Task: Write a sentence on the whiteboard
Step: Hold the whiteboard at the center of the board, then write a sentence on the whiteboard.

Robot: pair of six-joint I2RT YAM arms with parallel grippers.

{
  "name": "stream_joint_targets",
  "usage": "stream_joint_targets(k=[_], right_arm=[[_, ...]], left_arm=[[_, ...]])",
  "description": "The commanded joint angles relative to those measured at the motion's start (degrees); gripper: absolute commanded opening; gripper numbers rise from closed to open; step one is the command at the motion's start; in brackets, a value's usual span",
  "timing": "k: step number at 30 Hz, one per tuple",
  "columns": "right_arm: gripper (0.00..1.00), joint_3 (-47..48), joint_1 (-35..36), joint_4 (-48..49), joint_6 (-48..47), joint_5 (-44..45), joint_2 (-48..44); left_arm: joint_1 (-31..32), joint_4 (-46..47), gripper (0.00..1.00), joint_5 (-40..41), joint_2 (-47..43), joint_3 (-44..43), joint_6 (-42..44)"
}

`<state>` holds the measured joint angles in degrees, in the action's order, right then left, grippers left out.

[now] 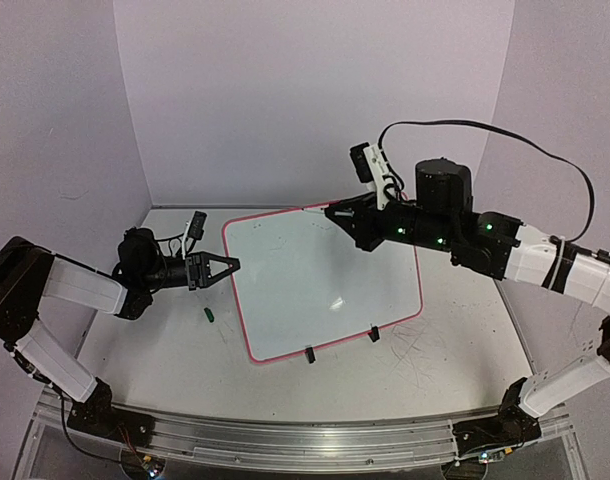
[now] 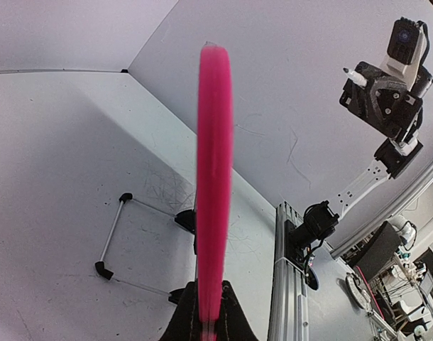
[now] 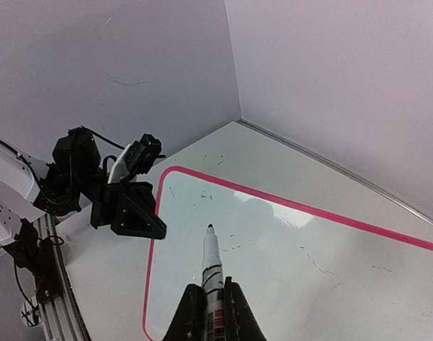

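Note:
The whiteboard [image 1: 325,290] stands on the table, glossy white with a pink rim. My left gripper [image 1: 231,265] is shut on its left rim, which runs between the jaws as a pink band in the left wrist view [image 2: 215,177]. My right gripper [image 1: 332,212] hovers in front of the board's upper part, shut on a white marker [image 3: 211,266] with its dark tip pointing sideways. Only a few faint short marks show on the board. No green sentence shows.
A small green cap [image 1: 210,314] lies on the table left of the board. Two black clips [image 1: 310,354] [image 1: 373,334] sit on the board's lower edge. Grey scribbles mark the tabletop at the front right. Walls close the back and sides.

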<state>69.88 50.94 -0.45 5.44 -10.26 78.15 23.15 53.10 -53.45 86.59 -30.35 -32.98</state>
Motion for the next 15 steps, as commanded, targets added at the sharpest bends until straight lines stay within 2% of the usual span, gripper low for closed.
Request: stream_joint_targets(k=[1,15], right_arm=[[0.00,-1.41,0.37,4.74,-3.04,1.88,-2.40],[0.00,-2.79,0.39,6.71,-1.29,1.40,-3.58]], left_arm=[[0.32,-2.15,0.01,-0.01,1.32,-1.29,0.21],[-0.21,-4.42,0.05,1.63,0.81,-1.64,1.11]])
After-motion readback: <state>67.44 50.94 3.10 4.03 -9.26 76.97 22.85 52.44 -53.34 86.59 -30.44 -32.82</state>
